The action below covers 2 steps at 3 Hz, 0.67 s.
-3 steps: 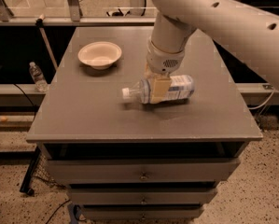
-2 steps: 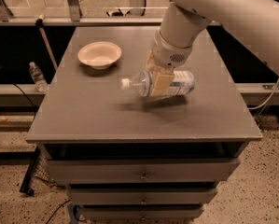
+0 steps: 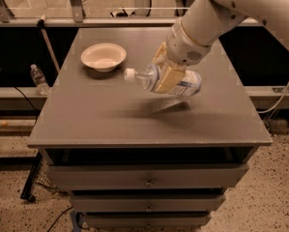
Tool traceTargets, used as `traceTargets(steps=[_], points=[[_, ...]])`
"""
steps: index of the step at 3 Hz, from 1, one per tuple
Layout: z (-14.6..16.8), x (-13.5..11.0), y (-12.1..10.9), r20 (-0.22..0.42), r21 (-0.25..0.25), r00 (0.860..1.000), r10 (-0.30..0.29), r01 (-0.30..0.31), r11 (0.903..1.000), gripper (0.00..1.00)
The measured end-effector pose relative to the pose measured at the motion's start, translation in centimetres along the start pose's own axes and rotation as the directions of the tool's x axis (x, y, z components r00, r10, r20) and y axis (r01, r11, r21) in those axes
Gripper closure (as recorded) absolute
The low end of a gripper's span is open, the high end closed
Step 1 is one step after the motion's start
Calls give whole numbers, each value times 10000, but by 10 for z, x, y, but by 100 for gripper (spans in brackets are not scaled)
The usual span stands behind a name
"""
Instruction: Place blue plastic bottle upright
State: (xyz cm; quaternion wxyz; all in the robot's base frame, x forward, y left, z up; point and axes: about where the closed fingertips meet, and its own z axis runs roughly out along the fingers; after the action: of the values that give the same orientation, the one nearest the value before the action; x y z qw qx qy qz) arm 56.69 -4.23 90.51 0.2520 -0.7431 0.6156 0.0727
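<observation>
The blue plastic bottle [image 3: 185, 83], clear with a white cap [image 3: 129, 74] and a blue-and-white label, hangs lying sideways in the air above the middle of the grey table [image 3: 100, 117], cap pointing left. Its shadow falls on the tabletop below it. My gripper [image 3: 167, 71] comes down from the upper right on the white arm and is shut on the bottle's middle, with its tan fingers [image 3: 169, 79] across the body.
A cream bowl [image 3: 103, 56] sits on the table at the back left. A small clear bottle [image 3: 38, 79] stands on a low shelf left of the table. Drawers [image 3: 146, 178] run below the tabletop. A railing stands behind.
The gripper has lifted the bottle off the tabletop. Bottle and gripper have risen, with the cap end now tilted a little upward.
</observation>
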Motion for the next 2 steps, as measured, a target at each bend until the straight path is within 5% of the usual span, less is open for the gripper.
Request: traceTargets(steps=[1,2], points=[[0,0,0,-14,-7,10000,-14,14,10000,100],[-14,-2,-6,881,787,9958,234,-304,9964,100]])
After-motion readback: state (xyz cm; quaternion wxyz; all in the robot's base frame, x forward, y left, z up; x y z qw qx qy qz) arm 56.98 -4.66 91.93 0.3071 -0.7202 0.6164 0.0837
